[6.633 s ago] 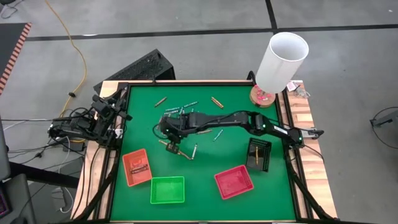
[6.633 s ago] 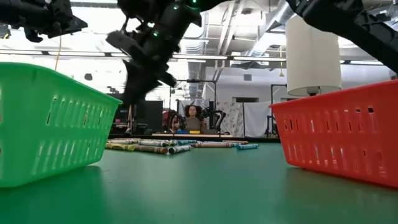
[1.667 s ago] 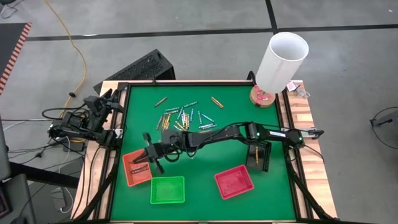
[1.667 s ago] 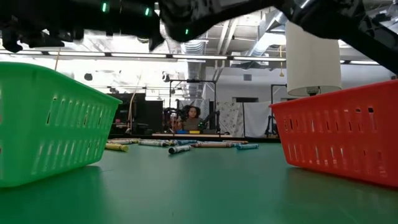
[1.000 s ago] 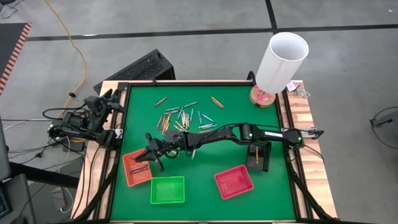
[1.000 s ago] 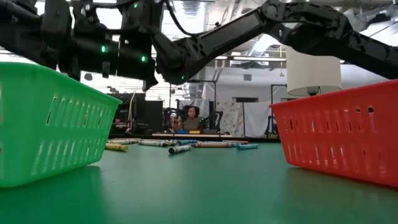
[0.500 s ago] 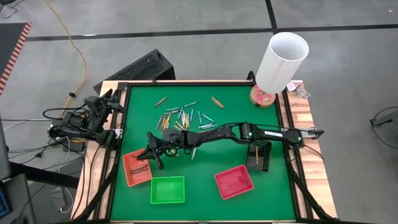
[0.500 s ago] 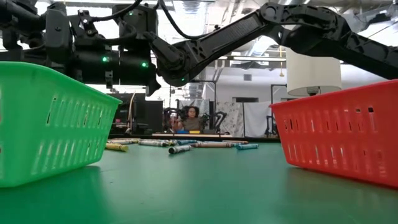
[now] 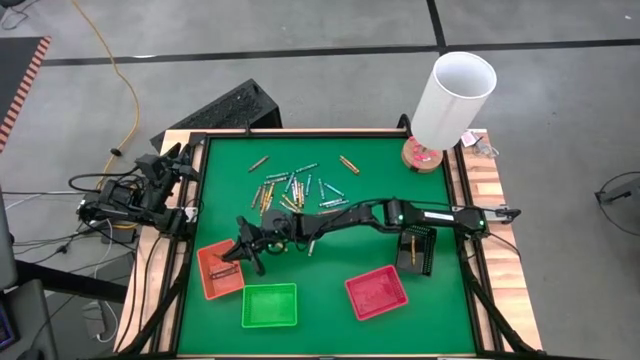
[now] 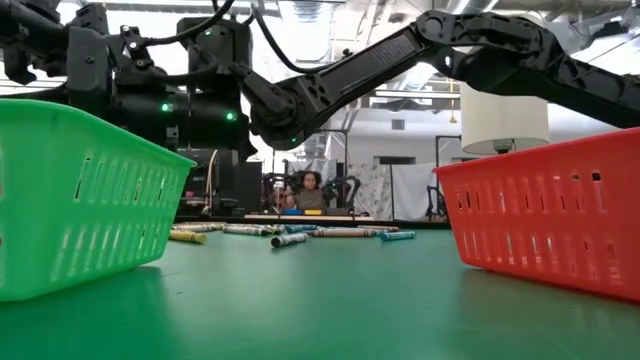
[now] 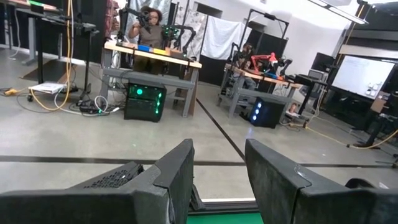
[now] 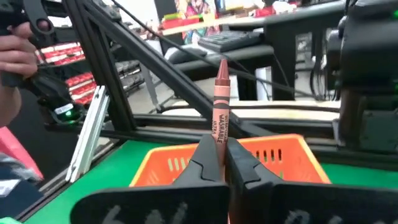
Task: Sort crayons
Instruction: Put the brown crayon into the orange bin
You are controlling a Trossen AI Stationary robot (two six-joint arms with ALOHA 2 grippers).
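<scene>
My right gripper point(image 9: 240, 248) reaches across the table to the far right corner of the orange tray point(image 9: 215, 272) and is shut on a reddish-brown crayon point(image 12: 219, 106). The tray also shows beyond the fingers in the right wrist view point(image 12: 280, 155). A loose pile of crayons point(image 9: 295, 190) lies on the green mat at the far middle, and it also shows in the low view point(image 10: 290, 236). My left gripper point(image 11: 217, 177) is open and empty, parked off the table's far left corner point(image 9: 165, 172). My right gripper pinches the crayon's lower end point(image 12: 219, 146) between its two fingertips point(image 12: 202, 163). The crayon sticks out straight beyond the fingertips, its pointed tip point(image 12: 222, 65) away from them. It is lifted clear, above the orange tray. The arm comes from the table's right.
A green tray point(image 9: 270, 305) and a red tray point(image 9: 376, 292) stand near the front edge, and a black tray point(image 9: 416, 248) with a yellow crayon stands at the right. A white cylinder point(image 9: 452, 95) stands at the far right corner. A raised frame point(image 9: 190, 220) borders the mat.
My right gripper has moved toward the table's left, to the orange tray's far right corner. The crayon pile has not moved.
</scene>
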